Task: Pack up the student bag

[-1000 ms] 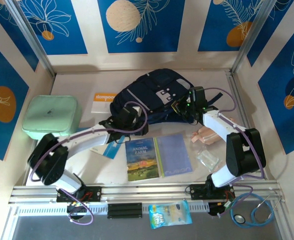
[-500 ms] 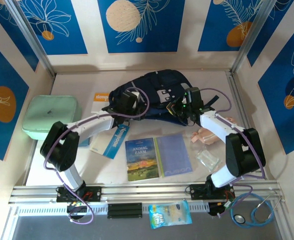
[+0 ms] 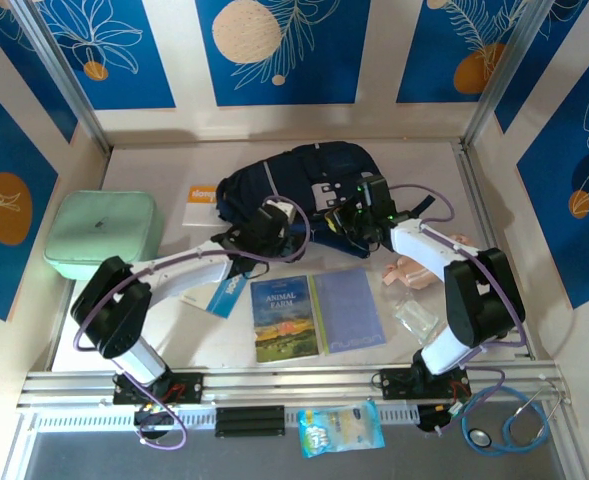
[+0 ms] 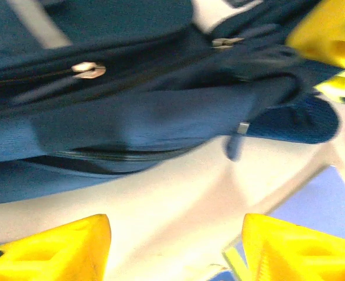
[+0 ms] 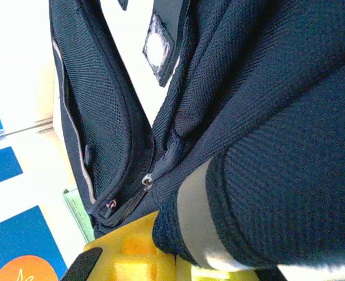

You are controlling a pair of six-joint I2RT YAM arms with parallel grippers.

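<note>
Since a second ago the left gripper has edged toward the near side of the student bag, and its yellow fingers have spread. They now stand wide apart with only bare table between them, holding nothing. The bag lies at the back middle of the table, two metal zipper pulls facing the left wrist camera. The right gripper is closed tight on a fold of the bag's dark fabric at its near right side. An Animal Farm book and a blue notebook lie side by side in front of the bag, with a mint green case at the far left
</note>
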